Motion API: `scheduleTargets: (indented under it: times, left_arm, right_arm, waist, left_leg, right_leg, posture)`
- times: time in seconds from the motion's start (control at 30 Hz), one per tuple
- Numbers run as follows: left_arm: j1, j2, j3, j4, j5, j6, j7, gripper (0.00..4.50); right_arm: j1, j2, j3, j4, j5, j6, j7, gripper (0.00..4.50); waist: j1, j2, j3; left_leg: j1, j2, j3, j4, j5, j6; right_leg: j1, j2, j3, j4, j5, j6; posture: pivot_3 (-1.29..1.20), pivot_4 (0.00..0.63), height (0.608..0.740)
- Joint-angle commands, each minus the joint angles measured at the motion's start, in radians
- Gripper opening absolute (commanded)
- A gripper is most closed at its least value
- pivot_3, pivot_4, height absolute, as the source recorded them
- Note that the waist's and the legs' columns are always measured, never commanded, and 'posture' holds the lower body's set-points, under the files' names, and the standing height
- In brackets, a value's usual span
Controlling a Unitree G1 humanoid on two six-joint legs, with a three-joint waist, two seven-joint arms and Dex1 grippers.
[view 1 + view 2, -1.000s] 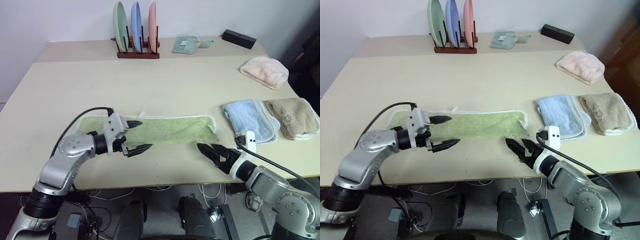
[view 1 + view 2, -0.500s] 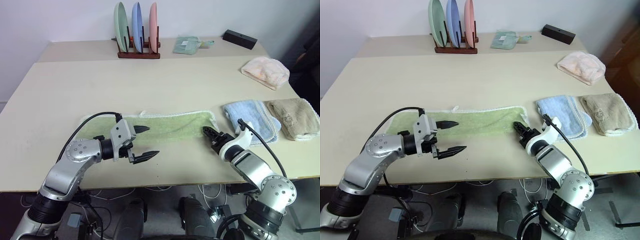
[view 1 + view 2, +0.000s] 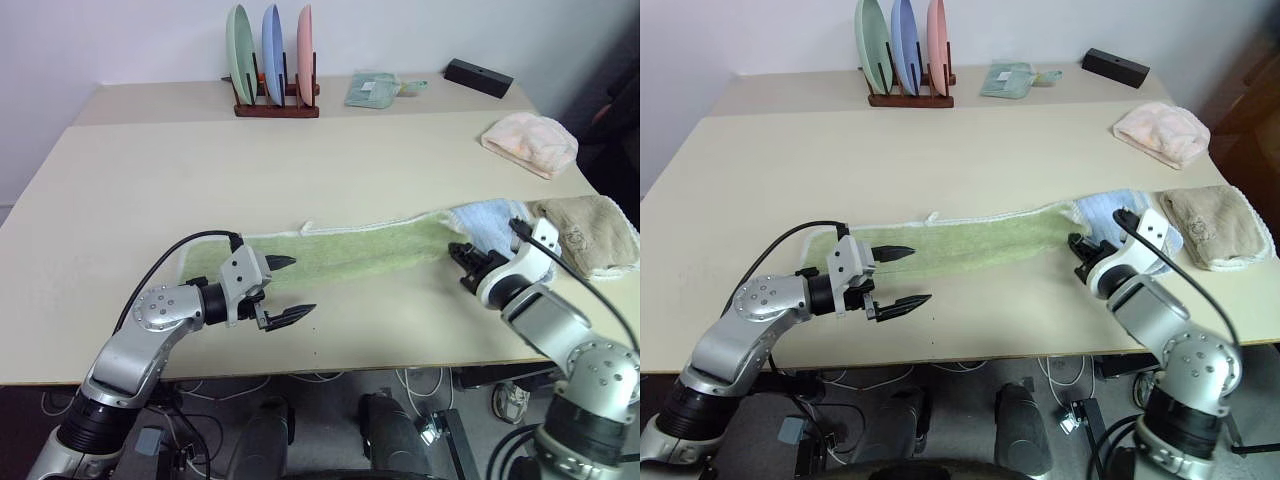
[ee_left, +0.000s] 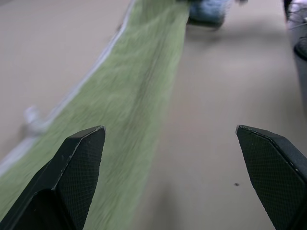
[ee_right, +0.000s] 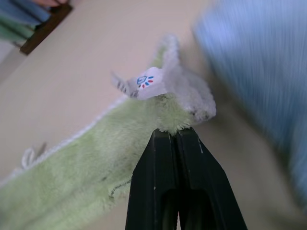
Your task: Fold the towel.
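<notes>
No text, brand name or number can be read anywhere. The nearest thing to a sign is a small white tag [image 5: 149, 82] sewn at the corner of the green towel [image 5: 91, 158], just beside the pinched edge: it bears a tiny round printed mark in blue with short red and blue strokes beside it, and grey stripes along one end, but no letters can be made out. On the beige folded towel [image 3: 585, 232], to the right of the green towel, sits a small embroidered mark [image 3: 574, 238], too small to read as any word or figure.
</notes>
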Motion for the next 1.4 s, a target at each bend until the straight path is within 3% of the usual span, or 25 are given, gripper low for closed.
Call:
scheduleTargets:
  times: [0.03, 0.17, 0.23, 0.4, 0.5, 0.73, 0.87, 1.0, 1.13, 1.23, 1.33, 1.4]
  left_arm:
    - [-0.019, 0.013, 0.068, 0.026, 0.009, -0.038, 0.018, 4.50]
    - [-0.031, 0.036, 0.122, 0.089, 0.025, -0.063, 0.033, 4.50]
    - [-0.040, 0.042, 0.145, 0.112, 0.027, -0.068, 0.042, 4.50]
    - [-0.031, 0.051, 0.157, 0.120, 0.029, -0.079, 0.034, 4.50]
    - [-0.020, 0.053, 0.155, 0.108, 0.033, -0.078, 0.036, 4.50]
    - [0.005, 0.050, 0.159, 0.089, 0.033, -0.071, 0.050, 4.50]
    - [0.003, 0.050, 0.162, 0.097, 0.030, -0.067, 0.055, 4.50]
    - [0.000, 0.056, 0.168, 0.113, 0.030, -0.074, 0.050, 4.50]
    - [-0.003, 0.056, 0.171, 0.122, 0.031, -0.076, 0.048, 4.50]
    - [-0.004, 0.053, 0.169, 0.130, 0.032, -0.079, 0.045, 4.50]
    - [-0.008, 0.046, 0.158, 0.138, 0.036, -0.084, 0.041, 4.50]
    - [-0.018, 0.040, 0.151, 0.148, 0.039, -0.088, 0.042, 4.50]
  right_arm:
    - [-0.073, -0.145, 0.134, -0.105, -0.085, -0.009, 0.180, 0.02]
    - [-0.205, -0.254, 0.402, -0.174, -0.211, -0.025, 0.385, 0.02]
    - [-0.278, -0.220, 0.562, -0.158, -0.287, -0.043, 0.459, 0.02]
    - [-0.363, -0.060, 0.805, 0.014, -0.483, -0.125, 0.541, 0.02]
    - [-0.371, 0.002, 0.874, 0.105, -0.580, -0.175, 0.581, 0.02]
    - [-0.359, 0.041, 0.883, 0.140, -0.678, -0.197, 0.668, 0.02]
    - [-0.337, 0.018, 0.845, 0.059, -0.661, -0.212, 0.751, 1.17]
    - [-0.297, -0.048, 0.740, -0.056, -0.641, -0.259, 0.823, 3.23]
    - [-0.252, -0.086, 0.598, -0.099, -0.589, -0.270, 0.865, 3.23]
    - [-0.248, -0.081, 0.529, -0.033, -0.614, -0.261, 0.824, 2.30]
    - [-0.271, -0.116, 0.618, 0.071, -0.771, -0.324, 0.807, 0.76]
    - [-0.298, -0.089, 0.682, 0.162, -0.860, -0.376, 0.790, 0.07]
  waist:
    - [-0.001, -0.001, 0.000]
    - [-0.005, -0.001, 0.000]
    - [-0.006, -0.001, -0.001]
    - [0.002, -0.002, -0.001]
    - [0.006, -0.002, -0.001]
    - [0.005, -0.002, -0.001]
    - [0.005, -0.002, -0.001]
    - [0.008, -0.002, -0.001]
    - [0.008, -0.002, -0.001]
    - [0.004, -0.002, -0.001]
    - [0.005, -0.002, -0.001]
    - [0.004, -0.002, -0.001]
  left_leg:
    - [0.000, 0.000, 0.000, 0.000, 0.000, 0.000]
    - [0.000, 0.002, -0.001, 0.000, -0.001, 0.001]
    - [0.000, 0.002, -0.001, 0.000, -0.001, 0.001]
    - [-0.002, 0.001, -0.001, 0.000, -0.001, 0.001]
    - [-0.002, 0.001, -0.001, 0.000, -0.001, 0.001]
    - [-0.002, 0.001, -0.001, 0.000, -0.001, 0.001]
    - [-0.002, 0.001, -0.001, 0.000, -0.001, 0.001]
    - [-0.003, 0.001, -0.001, 0.000, -0.001, 0.001]
    - [-0.002, 0.001, -0.001, 0.000, -0.001, 0.001]
    - [-0.002, 0.001, -0.001, 0.000, -0.001, 0.001]
    - [-0.002, 0.001, -0.001, 0.000, -0.001, 0.001]
    - [-0.002, 0.001, -0.001, 0.000, -0.001, 0.001]
  right_leg:
    - [0.000, 0.000, 0.000, 0.000, 0.000, 0.000]
    - [0.000, 0.001, -0.001, 0.000, -0.001, -0.001]
    - [0.000, 0.001, -0.001, 0.000, -0.001, -0.001]
    - [0.000, 0.001, -0.002, -0.001, -0.001, -0.001]
    - [-0.001, 0.001, -0.002, -0.001, 0.000, -0.001]
    - [-0.002, 0.001, -0.002, -0.001, 0.000, -0.001]
    - [-0.002, 0.001, -0.002, -0.001, 0.000, -0.001]
    - [-0.002, 0.001, -0.002, -0.001, 0.000, -0.001]
    - [-0.002, 0.001, -0.002, -0.001, 0.000, -0.001]
    - [-0.002, 0.001, -0.002, -0.001, 0.000, -0.001]
    - [-0.002, 0.001, -0.002, 0.000, 0.000, -0.001]
    - [-0.002, 0.001, -0.002, 0.000, 0.000, -0.001]
  posture:
    - [0.00, 0.150, 0.740]
    - [0.00, 0.150, 0.740]
    - [0.00, 0.150, 0.740]
    - [0.00, 0.150, 0.740]
    - [0.00, 0.150, 0.740]
    - [0.00, 0.150, 0.740]
    - [0.00, 0.150, 0.740]
    - [0.00, 0.150, 0.740]
    - [0.00, 0.150, 0.740]
    - [0.00, 0.150, 0.740]
    - [0.00, 0.150, 0.740]
    - [0.00, 0.150, 0.740]
